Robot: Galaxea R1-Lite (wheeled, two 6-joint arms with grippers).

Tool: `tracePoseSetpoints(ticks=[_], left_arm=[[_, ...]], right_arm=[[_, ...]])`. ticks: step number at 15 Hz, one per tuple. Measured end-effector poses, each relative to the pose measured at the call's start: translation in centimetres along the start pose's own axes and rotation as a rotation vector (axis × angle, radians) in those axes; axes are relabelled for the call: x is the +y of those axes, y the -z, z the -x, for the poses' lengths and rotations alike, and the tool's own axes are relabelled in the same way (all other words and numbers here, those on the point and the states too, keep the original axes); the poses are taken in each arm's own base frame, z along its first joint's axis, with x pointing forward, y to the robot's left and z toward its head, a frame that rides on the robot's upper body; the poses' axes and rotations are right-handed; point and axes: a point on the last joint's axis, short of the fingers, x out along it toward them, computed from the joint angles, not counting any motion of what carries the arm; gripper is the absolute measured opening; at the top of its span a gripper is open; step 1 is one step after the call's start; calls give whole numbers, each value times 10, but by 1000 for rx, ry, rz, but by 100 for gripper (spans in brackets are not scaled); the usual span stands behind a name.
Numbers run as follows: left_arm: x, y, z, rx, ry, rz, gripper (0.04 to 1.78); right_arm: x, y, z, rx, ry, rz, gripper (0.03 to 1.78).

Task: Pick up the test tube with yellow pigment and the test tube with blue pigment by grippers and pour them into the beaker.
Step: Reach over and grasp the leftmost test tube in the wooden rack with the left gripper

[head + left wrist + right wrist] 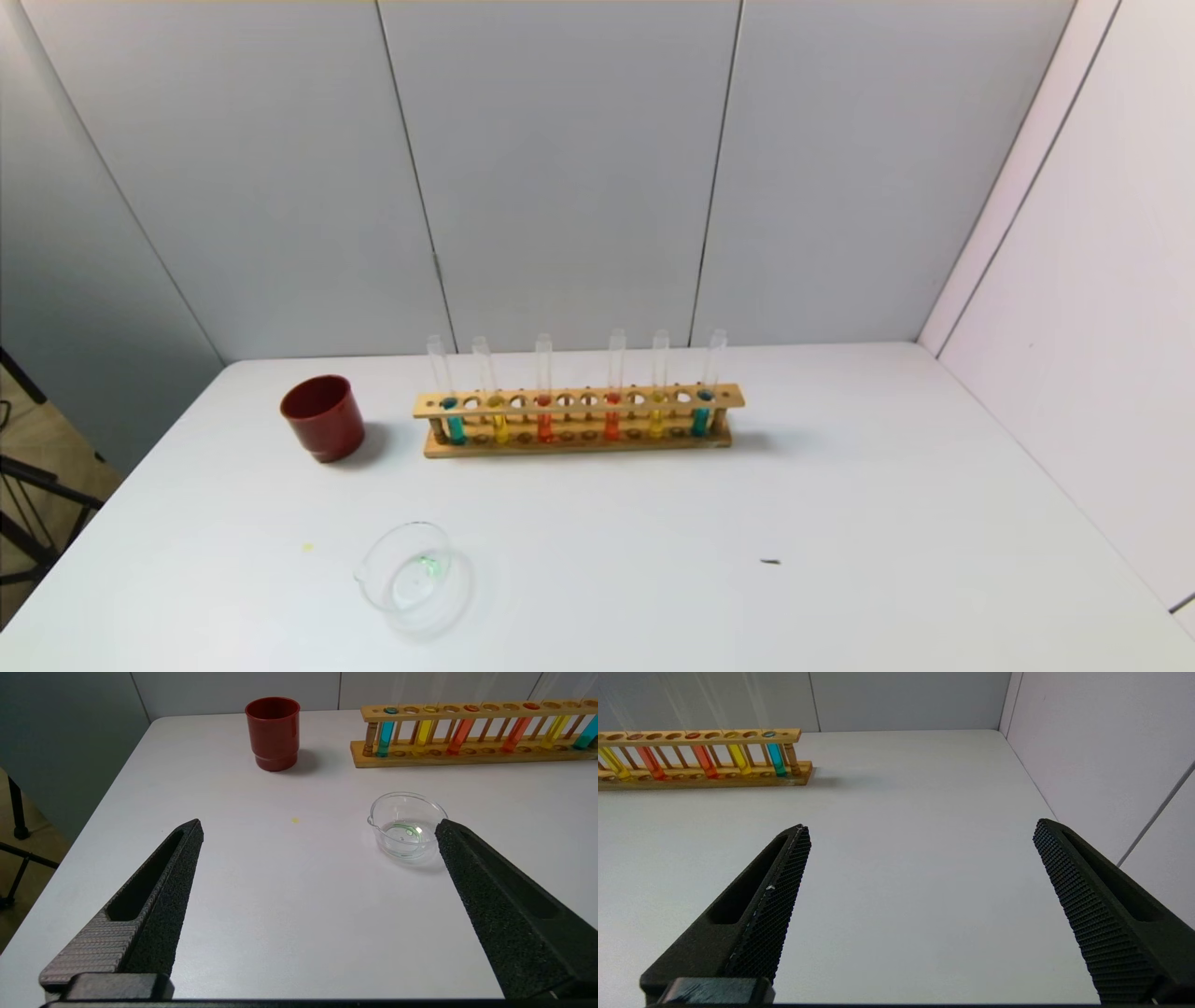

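Still, nothing is being gripped: both arms are waiting short of the rack, the first pick not yet begun.

Head view: neither arm is showing; six tubes are standing in the wooden rack (pixel 579 420) at the back of the desk (pixel 840 523), the beaker (pixel 411 574) sitting nearer, a red cup (pixel 323 417) off the rack's left end. Left wrist view: the left gripper (pixel 317 826) is hovering with fingers (pixel 159 896) spread wide and released, the beaker lying just inside one fingertip, the test tube with blue pigment (pixel 386 737) and the test tube with yellow pigment (pixel 424 731) well beyond. Right wrist view: the right gripper (pixel 920 826) is likewise gaping, holding nothing, the rack's other blue tube (pixel 775 758) far ahead and aside. Next, I judge, each arm needs reaching forward and closing on a tube above the rack.
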Motion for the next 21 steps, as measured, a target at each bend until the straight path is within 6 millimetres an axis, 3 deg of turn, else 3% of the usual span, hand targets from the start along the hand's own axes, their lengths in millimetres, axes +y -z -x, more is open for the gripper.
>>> tracePoseSetpoints(ticks=[7, 10, 13, 17, 21], left_arm=[[0, -4, 2, 7, 8, -36, 175], [-1, -35, 10, -5, 32, -31, 175], [-3, -76, 3, 9, 83, -11, 175], [-5, -123, -37, 34, 132, 32, 175], [-9, -149, -103, 93, 165, 44, 175]], right_arm=[[0, 0, 0, 0, 0, 0, 174], [0, 0, 0, 0, 1, 0, 174], [0, 0, 0, 0, 1, 0, 174], [0, 0, 0, 0, 0, 0, 174], [0, 0, 0, 0, 0, 0, 174]])
